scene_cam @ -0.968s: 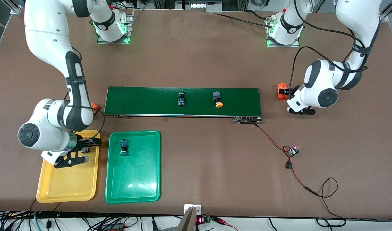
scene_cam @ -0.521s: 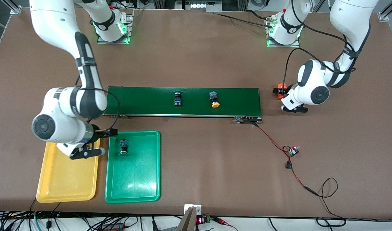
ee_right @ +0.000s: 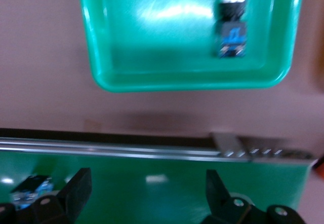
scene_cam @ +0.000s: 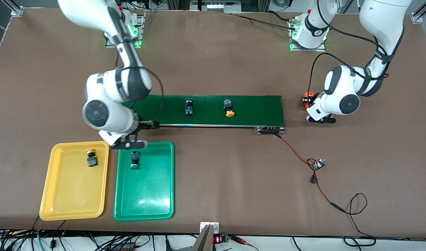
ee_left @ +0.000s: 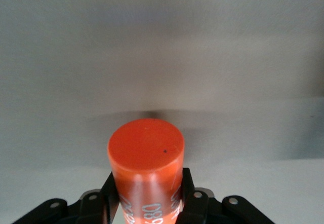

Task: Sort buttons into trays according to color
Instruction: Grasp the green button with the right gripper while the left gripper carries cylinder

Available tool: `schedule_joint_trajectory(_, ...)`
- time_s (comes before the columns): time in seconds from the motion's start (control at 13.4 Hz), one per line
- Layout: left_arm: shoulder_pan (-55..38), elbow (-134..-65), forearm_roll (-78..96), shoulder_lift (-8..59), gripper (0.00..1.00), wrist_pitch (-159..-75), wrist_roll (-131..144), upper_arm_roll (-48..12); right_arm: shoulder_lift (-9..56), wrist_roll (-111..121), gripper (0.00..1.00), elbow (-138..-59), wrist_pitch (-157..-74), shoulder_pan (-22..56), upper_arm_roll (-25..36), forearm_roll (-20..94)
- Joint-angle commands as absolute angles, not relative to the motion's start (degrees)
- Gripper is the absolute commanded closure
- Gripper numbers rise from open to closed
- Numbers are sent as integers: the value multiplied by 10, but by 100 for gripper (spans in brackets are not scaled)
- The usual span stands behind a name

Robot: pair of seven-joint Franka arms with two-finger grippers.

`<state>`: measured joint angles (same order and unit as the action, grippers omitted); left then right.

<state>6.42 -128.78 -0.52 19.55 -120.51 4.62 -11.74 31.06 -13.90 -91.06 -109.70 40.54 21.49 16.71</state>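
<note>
The brown tabletop (scene_cam: 216, 181) has wide bare stretches toward the front camera and toward the left arm's end; only a small circuit board (scene_cam: 318, 164) with thin wires lies there. A long dark-green belt (scene_cam: 255, 109) runs across the middle. Nearer the camera, toward the right arm's end, a yellow tray (scene_cam: 56, 195) and a green tray (scene_cam: 153, 195) sit side by side, their long edges close but apart.

Each button is a dark blocky body with a round cap. One yellow-capped button (scene_cam: 91, 158) lies in the yellow tray, in its corner nearest the belt and the green tray. One green-capped button (scene_cam: 134, 159) lies in the green tray, at the end nearest the belt; the right wrist view shows it too (ee_right: 232, 27). On the belt lie another green button (scene_cam: 189, 107) and another yellow button (scene_cam: 228, 108), well apart.

The right end effector (scene_cam: 129, 139) hangs over the gap between the belt's edge and the green tray, fingers (ee_right: 76, 191) spread wide and holding nothing.

The left end effector (scene_cam: 312, 104) sits low just off the belt's end, its fingers (ee_left: 109, 196) clenched on an orange cylinder (ee_left: 147, 168).
</note>
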Motion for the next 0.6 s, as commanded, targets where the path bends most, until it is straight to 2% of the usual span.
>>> schedule_joint_trajectory(0.0,60,-1188,8,180,86,-1089,42,-122,297,-208,0,-934,-1114,461,225,147)
schedule_joint_trajectory(0.07,55,-1151,9,181,86,-1058,43,-124,299,-225,0,-934,-1116,468,223,147)
schedule_joint_trajectory(0.22,37,-1111,27,190,85,-1049,33,-132,300,-234,0,-940,-1119,479,221,148)
schedule_joint_trajectory(0.45,26,-1073,18,212,83,-1055,12,-220,301,-246,0,-953,-1121,501,221,149)
schedule_joint_trajectory(0.52,19,-1072,18,214,83,-1061,-1,-229,301,-246,0,-958,-1121,502,220,152)
